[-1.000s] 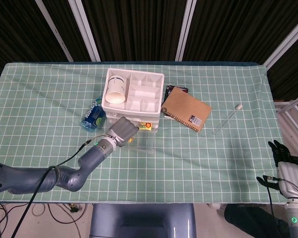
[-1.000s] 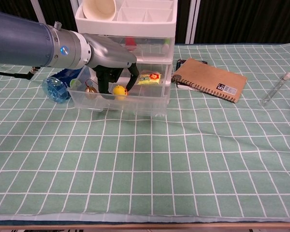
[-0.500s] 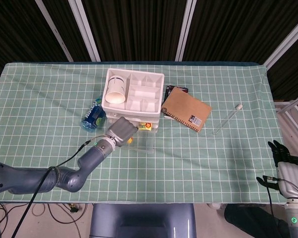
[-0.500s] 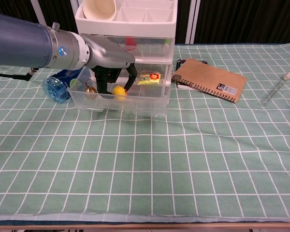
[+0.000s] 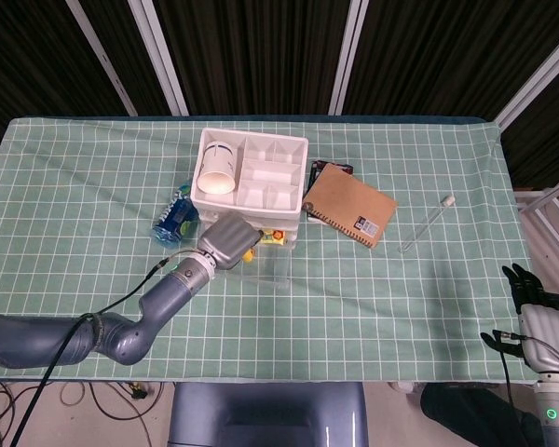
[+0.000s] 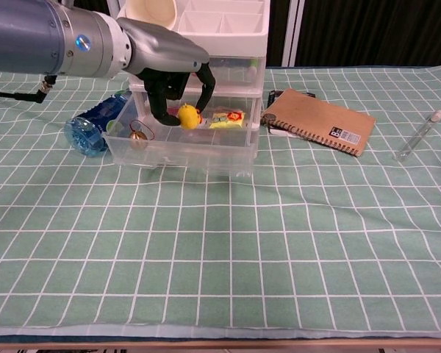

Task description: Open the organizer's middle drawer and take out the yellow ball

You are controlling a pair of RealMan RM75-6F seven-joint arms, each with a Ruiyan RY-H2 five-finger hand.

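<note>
While your left arm reaches in from the lower left, the scene reads as follows.

Left hand: your left hand [image 6: 173, 73] hangs palm down over the pulled-out middle drawer [image 6: 184, 151], its fingers [image 6: 205, 86] curled downward and pinching the yellow ball [image 6: 187, 116] between their tips.

Left arm: the forearm runs in from the left edge of the chest view, roughly level, with the wrist just in front of the organizer [image 5: 252, 172]; the head view shows the back of the hand [image 5: 227, 242] covering the drawer's left part.

Yellow ball: it sits in your fingertips, above the drawer's floor and near rim height, clear of the small bell [image 6: 137, 136] and the yellow packet [image 6: 228, 118] that lie inside the drawer.

Middle drawer: it stands drawn out toward you, above the green checked cloth [image 6: 220, 250].

Right hand: your right hand [image 5: 528, 307] shows only at the lower right corner of the head view, well apart from the organizer; its dark fingers point up, and you hold nothing there, though I cannot tell how far they are spread.

Other things: a blue bottle [image 6: 95, 123] lies on its side just left of the drawer; a brown notebook [image 6: 320, 120] lies to the right, and a test tube [image 6: 419, 135] further right.
</note>
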